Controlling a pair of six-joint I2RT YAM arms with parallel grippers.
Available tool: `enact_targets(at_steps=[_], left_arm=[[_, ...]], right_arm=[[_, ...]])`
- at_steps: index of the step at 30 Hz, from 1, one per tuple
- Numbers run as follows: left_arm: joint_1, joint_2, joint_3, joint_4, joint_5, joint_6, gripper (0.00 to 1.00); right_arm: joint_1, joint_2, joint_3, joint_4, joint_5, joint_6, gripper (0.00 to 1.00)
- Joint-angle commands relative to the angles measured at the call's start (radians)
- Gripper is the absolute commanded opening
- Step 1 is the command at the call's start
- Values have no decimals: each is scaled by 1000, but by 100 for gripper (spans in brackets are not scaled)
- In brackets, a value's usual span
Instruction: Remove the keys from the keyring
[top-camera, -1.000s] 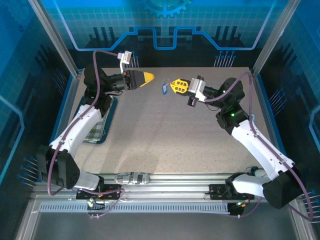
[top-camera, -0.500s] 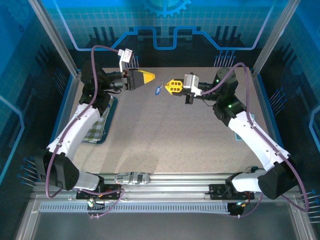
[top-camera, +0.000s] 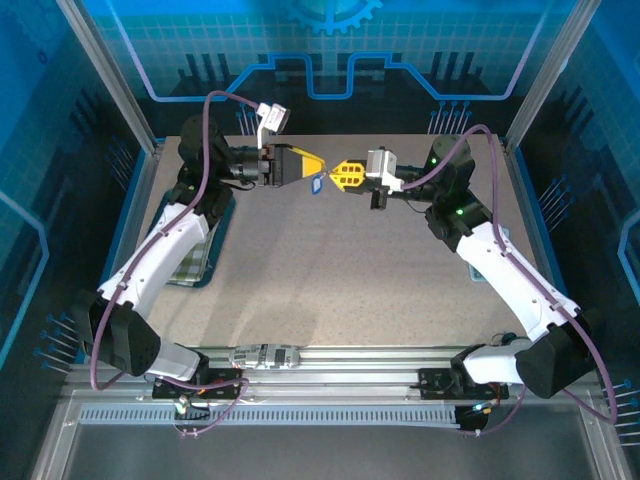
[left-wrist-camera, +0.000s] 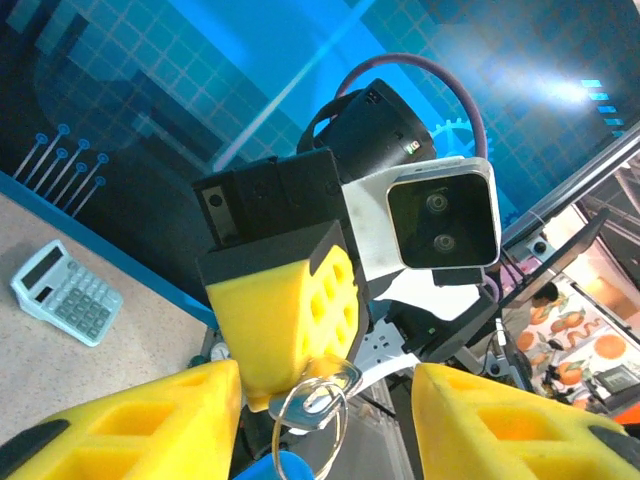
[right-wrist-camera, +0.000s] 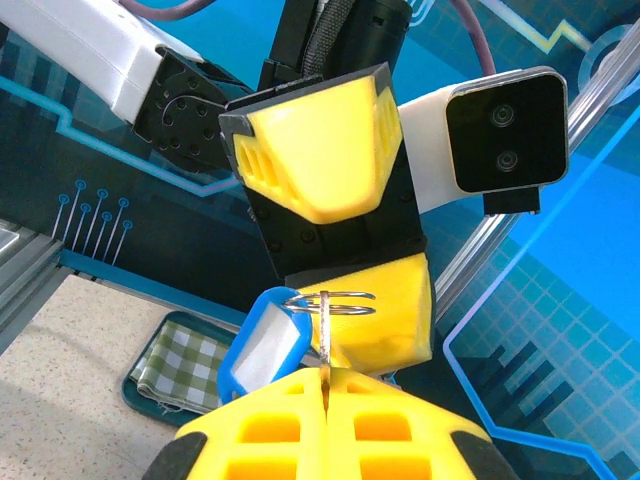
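Blue-walled cell, speckled counter below. My right end effector clenched on silver key, blue key dangling. Left end effector released, fingers straddling ring.

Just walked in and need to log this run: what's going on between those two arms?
Raised above the table, the right gripper is shut on a silver key on the keyring, with the blue-headed key on it. The left gripper is open, its fingers on either side of the ring, not gripping. The key is not off yet.
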Motion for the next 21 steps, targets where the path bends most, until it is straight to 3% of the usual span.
enact_targets(at_steps=[1, 14, 21], left_arm=[[-6, 7, 37, -15, 36, 19, 44], [-1, 16, 23, 73, 45, -56, 3], [15, 34, -27, 325, -9, -256, 0]], right_arm=[[-11, -2, 27, 0, 7, -9, 0], [-17, -13, 8, 31, 25, -3, 0], [-5, -49, -64, 180, 127, 32, 0]])
